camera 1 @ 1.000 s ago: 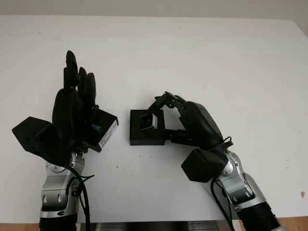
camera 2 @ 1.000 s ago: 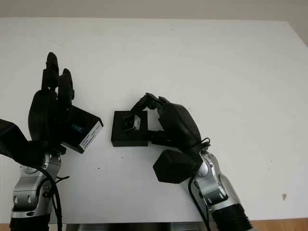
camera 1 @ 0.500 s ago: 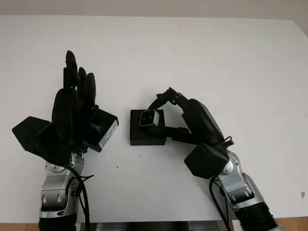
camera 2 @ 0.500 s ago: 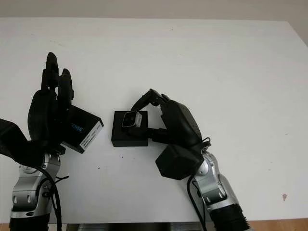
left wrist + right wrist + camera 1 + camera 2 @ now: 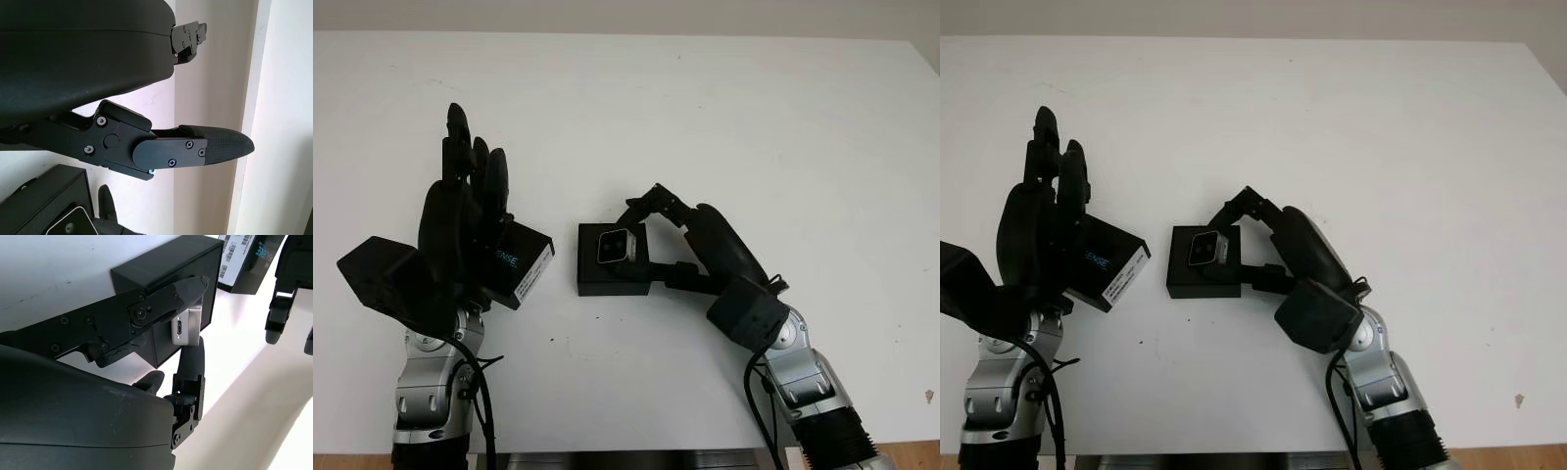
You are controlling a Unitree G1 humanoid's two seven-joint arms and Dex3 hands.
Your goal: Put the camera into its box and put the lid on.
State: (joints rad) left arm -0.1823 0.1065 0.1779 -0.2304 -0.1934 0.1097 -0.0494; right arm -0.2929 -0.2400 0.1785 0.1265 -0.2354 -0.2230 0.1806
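Left hand (image 5: 460,211), left of frame centre: raised above the white table (image 5: 724,117), fingers extended upward, holding nothing. The lid (image 5: 519,262), black with a white label, sits just behind and right of its palm; whether the two touch cannot be told.

Box (image 5: 612,266), centre of frame: black, open, flat on the table, just right of the lid and apart from it.

Camera (image 5: 613,246), small and silver: held over the upper part of the box, tilted, lens facing up.

Right hand (image 5: 690,245), right of centre: fingers closed on the camera from the right; the wrist view shows fingertips (image 5: 188,289) pinching its silver body (image 5: 187,327) over the box
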